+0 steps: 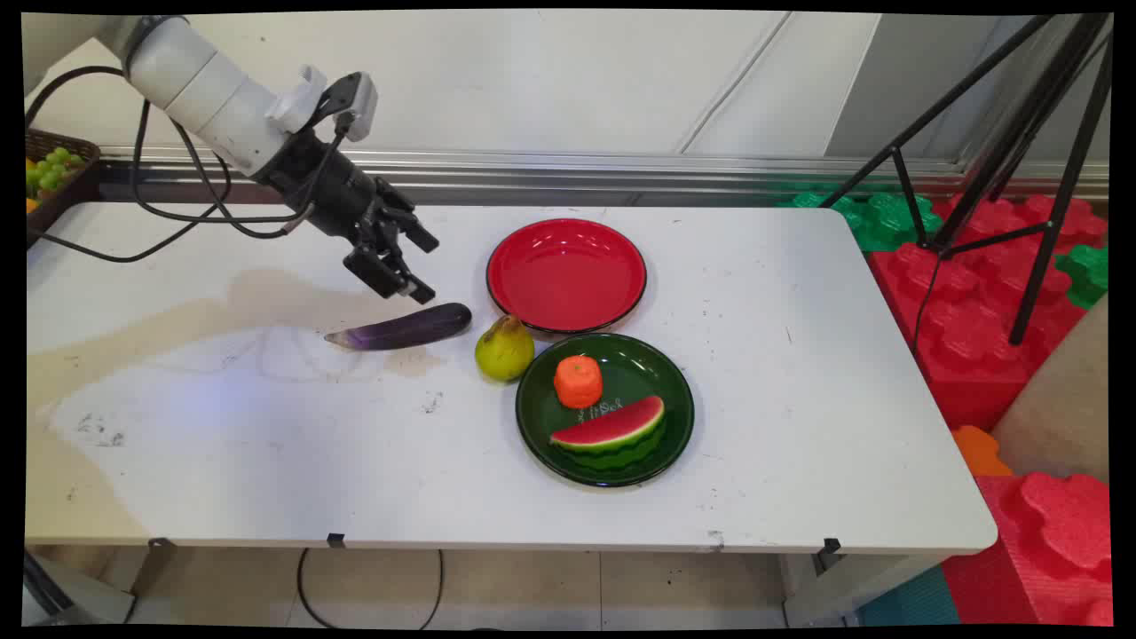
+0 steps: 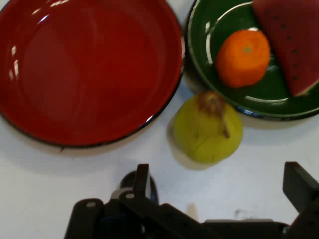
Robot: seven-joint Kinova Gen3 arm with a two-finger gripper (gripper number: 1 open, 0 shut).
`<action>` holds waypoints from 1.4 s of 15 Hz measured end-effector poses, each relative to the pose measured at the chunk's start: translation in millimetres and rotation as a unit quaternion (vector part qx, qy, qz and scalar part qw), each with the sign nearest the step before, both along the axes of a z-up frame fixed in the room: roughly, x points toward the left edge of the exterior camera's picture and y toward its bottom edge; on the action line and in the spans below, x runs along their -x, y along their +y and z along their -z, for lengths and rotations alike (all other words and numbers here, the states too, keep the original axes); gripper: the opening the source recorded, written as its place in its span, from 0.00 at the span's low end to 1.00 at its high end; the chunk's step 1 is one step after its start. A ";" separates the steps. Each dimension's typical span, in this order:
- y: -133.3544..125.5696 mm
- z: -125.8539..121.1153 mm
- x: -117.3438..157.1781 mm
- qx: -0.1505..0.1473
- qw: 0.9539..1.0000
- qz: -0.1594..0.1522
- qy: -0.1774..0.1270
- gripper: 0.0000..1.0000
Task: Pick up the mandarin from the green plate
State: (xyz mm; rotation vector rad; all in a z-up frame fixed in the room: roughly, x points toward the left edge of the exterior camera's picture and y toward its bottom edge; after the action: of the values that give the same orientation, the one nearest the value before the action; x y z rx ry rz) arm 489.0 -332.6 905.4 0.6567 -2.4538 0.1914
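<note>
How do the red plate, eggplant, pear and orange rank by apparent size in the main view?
1. red plate
2. eggplant
3. pear
4. orange
Pear and orange look close in size, so their order is unsure.

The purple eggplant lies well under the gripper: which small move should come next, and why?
Probably a short move down and sideways, toward the pear. The open gripper hangs well above the purple eggplant, apart from it, and its fingers stand wide. The yellow-green pear sits close by the eggplant's rounded end, so a sideways move seems needed to reach it.
</note>
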 end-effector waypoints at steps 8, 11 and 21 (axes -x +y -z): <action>12.8 3.2 56.7 -0.004 0.999 0.037 0.014 1.00; 15.9 15.6 76.7 -0.012 0.999 0.045 0.012 1.00; 3.4 70.4 132.0 -0.029 0.997 0.065 -0.004 1.00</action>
State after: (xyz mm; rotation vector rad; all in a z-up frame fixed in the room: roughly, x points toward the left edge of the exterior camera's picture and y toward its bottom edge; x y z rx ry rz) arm 357.0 -329.3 835.0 0.5195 -2.5077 0.0710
